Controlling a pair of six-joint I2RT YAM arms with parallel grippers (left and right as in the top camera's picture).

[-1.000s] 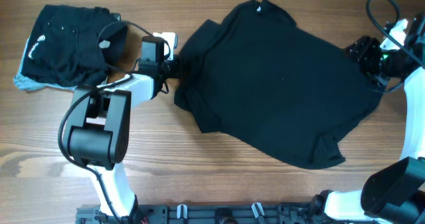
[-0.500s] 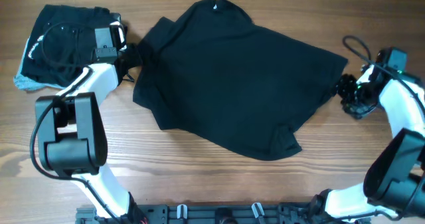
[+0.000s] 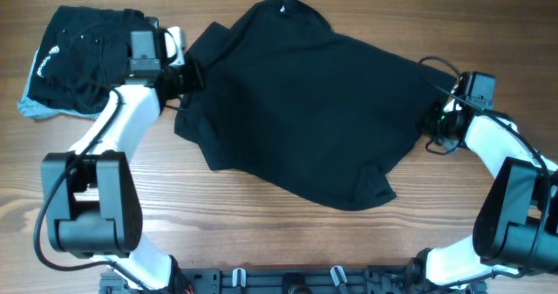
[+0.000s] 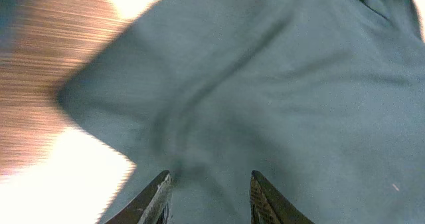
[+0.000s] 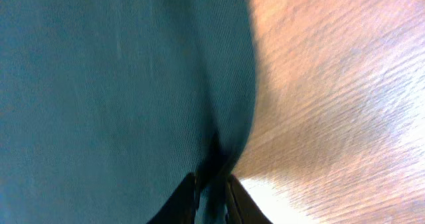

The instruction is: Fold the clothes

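Observation:
A large black shirt [image 3: 305, 102] lies spread on the wooden table [image 3: 261, 233], its white collar tag [image 3: 282, 8] at the far edge. My left gripper [image 3: 187, 74] is at the shirt's left sleeve. In the left wrist view its jaws [image 4: 209, 181] stand apart over the dark fabric [image 4: 299, 84], pinching nothing. My right gripper [image 3: 438, 119] is at the shirt's right edge. In the right wrist view its jaws [image 5: 212, 181] are nearly together, with the edge of the fabric [image 5: 99, 84] loose between them.
A second black shirt [image 3: 87, 54], folded and showing a white round logo [image 3: 44, 64], lies at the far left on a grey cloth [image 3: 30, 109]. Bare wood shows along the near side and to the right of the spread shirt.
The spread shirt has slid left with the left gripper, which has since opened and let go of the sleeve. The right gripper came in to the shirt's right edge and nearly closed on it.

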